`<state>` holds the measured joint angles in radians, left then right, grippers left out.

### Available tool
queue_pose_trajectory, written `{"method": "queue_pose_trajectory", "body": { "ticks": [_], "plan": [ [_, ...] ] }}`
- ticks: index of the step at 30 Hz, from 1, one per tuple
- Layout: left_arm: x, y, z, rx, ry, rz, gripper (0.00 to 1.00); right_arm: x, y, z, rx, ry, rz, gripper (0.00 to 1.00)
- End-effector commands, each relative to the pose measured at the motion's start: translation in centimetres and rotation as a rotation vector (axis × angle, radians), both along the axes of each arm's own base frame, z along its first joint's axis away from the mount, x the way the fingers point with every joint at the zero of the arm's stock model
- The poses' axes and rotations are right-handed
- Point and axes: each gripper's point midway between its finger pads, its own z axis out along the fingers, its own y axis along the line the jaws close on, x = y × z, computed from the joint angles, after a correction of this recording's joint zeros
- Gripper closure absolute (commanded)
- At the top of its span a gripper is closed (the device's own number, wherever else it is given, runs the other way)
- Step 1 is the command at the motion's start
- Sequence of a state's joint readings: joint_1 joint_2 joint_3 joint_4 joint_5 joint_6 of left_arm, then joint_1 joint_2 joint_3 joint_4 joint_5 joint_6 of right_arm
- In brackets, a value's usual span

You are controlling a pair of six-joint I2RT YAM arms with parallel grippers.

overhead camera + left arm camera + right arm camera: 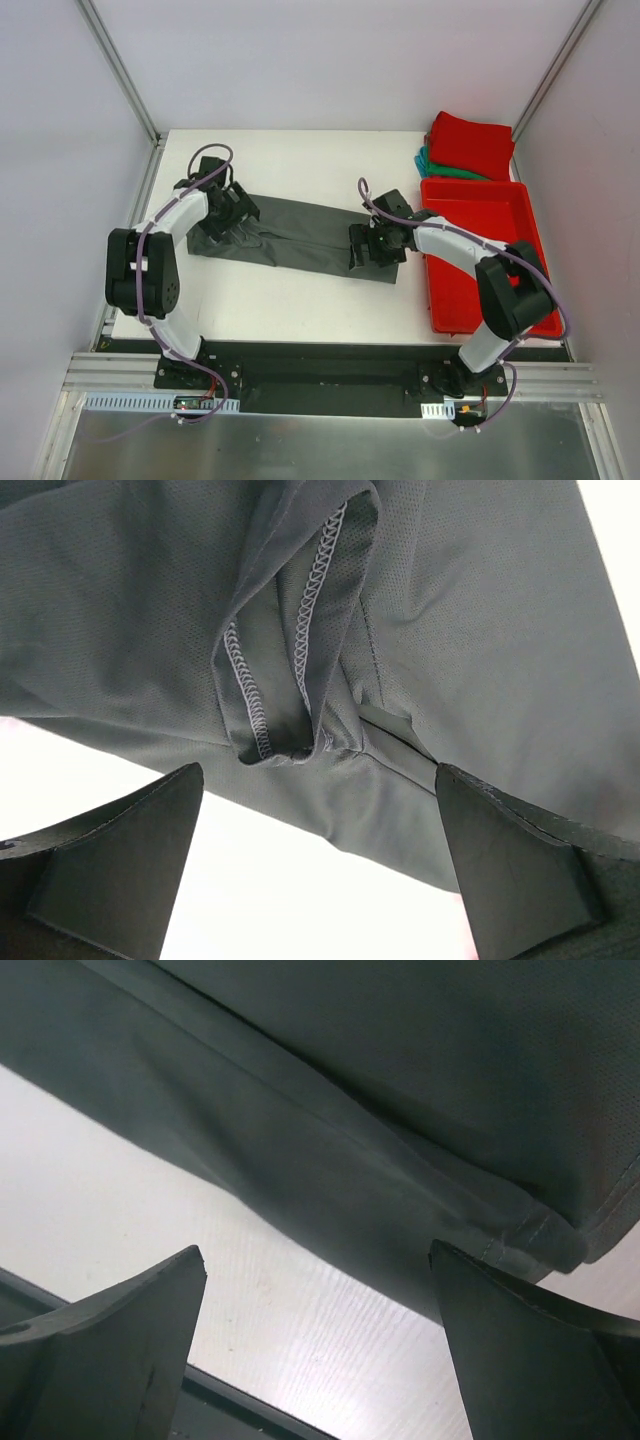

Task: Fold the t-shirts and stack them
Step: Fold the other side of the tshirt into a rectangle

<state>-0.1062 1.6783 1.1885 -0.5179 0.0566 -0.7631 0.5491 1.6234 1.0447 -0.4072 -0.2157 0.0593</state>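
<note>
The dark charcoal-grey t-shirt [300, 235] lies folded into a long strip across the middle of the white table. My left gripper [222, 225] hovers open over its left end, near the stitched sleeve hem [250, 695]; nothing is between its fingers [120, 865]. My right gripper [372, 252] hovers open over the right end, at the shirt's near edge [400, 1180], with bare table between its fingers [520, 1360]. The folded red t-shirt [470, 143] lies on the folded teal-green t-shirt [440, 168] at the back right.
A rigid red plastic tray [480, 250] stands along the right side, just right of my right gripper. The table's front edge [230, 1400] is some way from the right gripper. Frame posts stand at the back corners.
</note>
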Motion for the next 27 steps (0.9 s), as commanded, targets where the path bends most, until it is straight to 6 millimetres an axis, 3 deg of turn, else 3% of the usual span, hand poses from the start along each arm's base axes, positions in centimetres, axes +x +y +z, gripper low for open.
{"method": "queue_pose_trajectory", "body": {
  "ticks": [1,5,8,16,18,20,22,23,27],
  "plan": [
    [-0.1,-2.2,-1.0,-0.046,0.031,-0.084,0.01,1.9,-1.0,-0.8,-0.040,-0.003,-0.064,0.04],
    [0.5,-3.4,-1.9,-0.034,0.049,-0.116,0.01,1.8,-2.3,-2.2,-0.051,0.036,-0.116,0.04],
    [2.1,-3.9,-1.8,-0.046,0.037,-0.116,0.01,1.6,-2.7,-2.5,-0.047,0.045,-0.122,0.04],
    [9.4,-4.7,2.5,-0.021,-0.134,-0.139,0.01,1.2,-3.3,-3.3,-0.059,0.062,-0.136,0.04],
    [11.7,-4.5,2.3,0.015,-0.159,-0.146,0.01,1.2,-3.7,-3.4,-0.061,0.066,-0.145,0.04],
    [14.2,-5.9,3.1,-0.008,-0.213,-0.258,0.01,1.1,-4.0,-3.4,-0.061,0.066,-0.150,0.04],
    [14.5,-8.2,4.0,-0.096,-0.241,-0.386,0.01,1.0,-4.1,-3.4,-0.061,0.065,-0.150,0.04],
    [14.3,-8.4,4.3,-0.095,-0.251,-0.406,0.01,0.9,-4.2,-3.4,-0.061,0.066,-0.153,0.04],
    [12.0,-5.8,6.2,0.067,-0.277,-0.373,0.01,0.6,-4.2,-3.5,-0.056,0.068,-0.149,0.04]
  ]
}}
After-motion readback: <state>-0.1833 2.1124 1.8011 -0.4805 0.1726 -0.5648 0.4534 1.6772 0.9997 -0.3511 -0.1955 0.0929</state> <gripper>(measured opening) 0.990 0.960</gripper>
